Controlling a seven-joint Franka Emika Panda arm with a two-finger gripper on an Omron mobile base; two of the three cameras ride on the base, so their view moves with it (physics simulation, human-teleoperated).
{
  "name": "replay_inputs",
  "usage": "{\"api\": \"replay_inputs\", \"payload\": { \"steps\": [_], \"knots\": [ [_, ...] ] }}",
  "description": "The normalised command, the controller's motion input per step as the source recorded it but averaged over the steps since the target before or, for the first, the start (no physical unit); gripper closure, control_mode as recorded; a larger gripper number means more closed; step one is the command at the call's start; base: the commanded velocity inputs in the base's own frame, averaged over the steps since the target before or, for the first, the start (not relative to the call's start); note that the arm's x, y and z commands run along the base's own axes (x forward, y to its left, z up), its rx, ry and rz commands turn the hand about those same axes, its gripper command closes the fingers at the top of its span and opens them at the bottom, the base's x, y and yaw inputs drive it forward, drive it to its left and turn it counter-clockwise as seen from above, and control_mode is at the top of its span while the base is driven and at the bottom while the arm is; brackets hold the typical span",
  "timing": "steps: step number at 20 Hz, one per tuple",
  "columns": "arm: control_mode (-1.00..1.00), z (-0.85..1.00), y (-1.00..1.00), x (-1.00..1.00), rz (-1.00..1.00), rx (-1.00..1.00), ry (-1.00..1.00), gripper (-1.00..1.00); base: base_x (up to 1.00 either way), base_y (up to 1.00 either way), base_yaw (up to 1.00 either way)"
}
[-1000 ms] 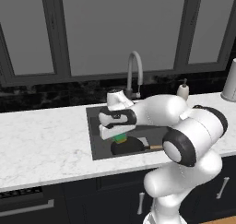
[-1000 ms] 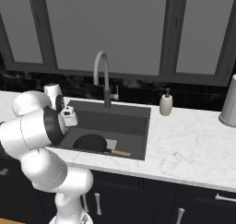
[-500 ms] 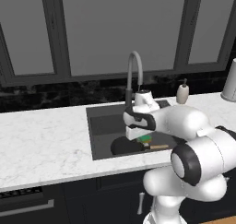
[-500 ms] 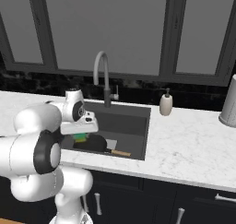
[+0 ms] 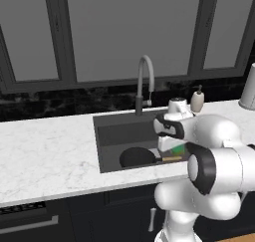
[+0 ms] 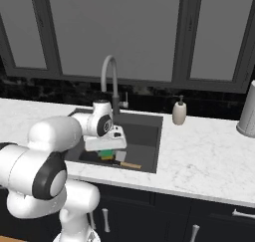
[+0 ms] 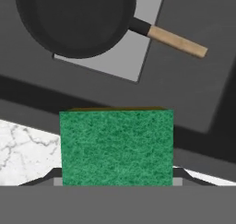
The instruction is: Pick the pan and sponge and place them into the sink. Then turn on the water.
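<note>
**Sponge in the claw above the sink, pan on the basin floor**

The claw (image 7: 117, 184) is clamped on the sponge (image 7: 116, 147), 1 finger at each side of the block. In the hand view the sponge's green face spreads between the 2 dark tips, and a thin orange-yellow edge shows along its far side. From the right base view the sponge (image 6: 105, 154) hangs directly beneath the white hand, over the near part of the sink (image 6: 149, 136). The left base view shows the same green block (image 5: 178, 149) under the hand, above the right part of the basin.

The pan (image 7: 76, 20) lies on the floor of the sink (image 7: 184, 85), well apart from the claw and below it. In the hand view its black bowl partly covers the lighter grey square patch (image 7: 120, 61), and its wooden handle (image 7: 177, 41) reaches out over the dark floor. In the left base view the pan (image 5: 137, 157) sits toward the near wall of the basin, to the left of the held sponge, with the handle pointing right toward it.

The arched faucet (image 5: 144, 81) stands at the far rim of the sink (image 5: 112, 136). A soap bottle (image 6: 179, 111) stands on the white marble countertop (image 6: 209, 146) to the right of the basin, and a grey canister (image 6: 247, 111) stands farther right.
</note>
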Motion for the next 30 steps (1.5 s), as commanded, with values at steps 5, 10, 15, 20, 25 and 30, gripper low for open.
{"api": "replay_inputs", "payload": {
  "steps": [5,10,15,20,25,30],
  "knots": [
    [-1.0,0.0,-0.35,0.37,0.0,0.0,0.05,1.0,0.0,0.0,0.0],
    [-1.0,-0.07,-0.21,0.4,0.0,0.0,0.02,1.0,0.0,0.0,0.0],
    [-1.0,-0.39,-0.15,0.16,0.0,0.04,-0.04,1.0,0.0,0.0,0.0],
    [-1.0,-0.35,-0.05,0.1,0.0,0.02,-0.04,1.0,0.0,0.0,0.0],
    [-1.0,-0.17,-0.03,0.25,0.0,0.0,0.0,1.0,0.0,0.0,0.0],
    [-1.0,-0.25,-0.06,0.31,0.0,0.0,0.0,1.0,0.0,0.0,0.0]
  ]
}}
